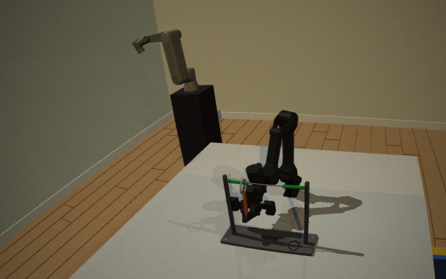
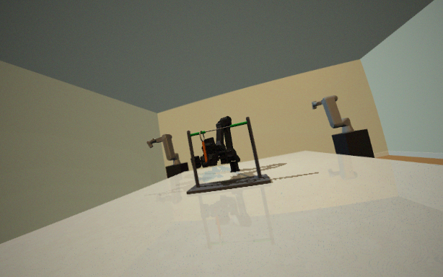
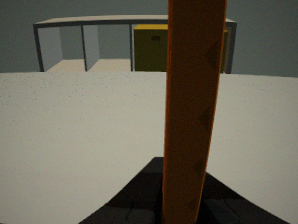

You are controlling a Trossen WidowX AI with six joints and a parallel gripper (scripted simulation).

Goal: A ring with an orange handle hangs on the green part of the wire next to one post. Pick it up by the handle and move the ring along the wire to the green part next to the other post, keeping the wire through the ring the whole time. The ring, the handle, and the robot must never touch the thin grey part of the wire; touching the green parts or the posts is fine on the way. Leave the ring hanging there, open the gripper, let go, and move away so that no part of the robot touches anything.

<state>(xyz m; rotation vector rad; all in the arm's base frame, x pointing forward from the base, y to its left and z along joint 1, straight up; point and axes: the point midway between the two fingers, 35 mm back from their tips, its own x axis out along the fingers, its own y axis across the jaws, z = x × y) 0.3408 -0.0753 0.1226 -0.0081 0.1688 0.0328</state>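
The ring (image 1: 240, 187) hangs around the left green part (image 1: 233, 181) (image 2: 194, 134), near its inner end. Its orange handle (image 1: 245, 205) (image 2: 205, 151) (image 3: 192, 100) points down, slightly tilted. My gripper (image 1: 245, 219) (image 3: 169, 167) is shut on the handle's lower part, with one dark finger on each side. The thin grey wire (image 1: 270, 185) runs from there to the right green part (image 1: 293, 187) (image 2: 239, 124). The ring's exact contact with the wire is too small to tell.
The left post (image 1: 229, 212) (image 2: 193, 159) and right post (image 1: 306, 214) (image 2: 254, 148) rise from a dark base (image 1: 266, 245). My arm (image 1: 288, 152) stands behind the wire, with its wrist and gripper body close behind and below it. A shelf (image 3: 83, 47) is beyond the table.
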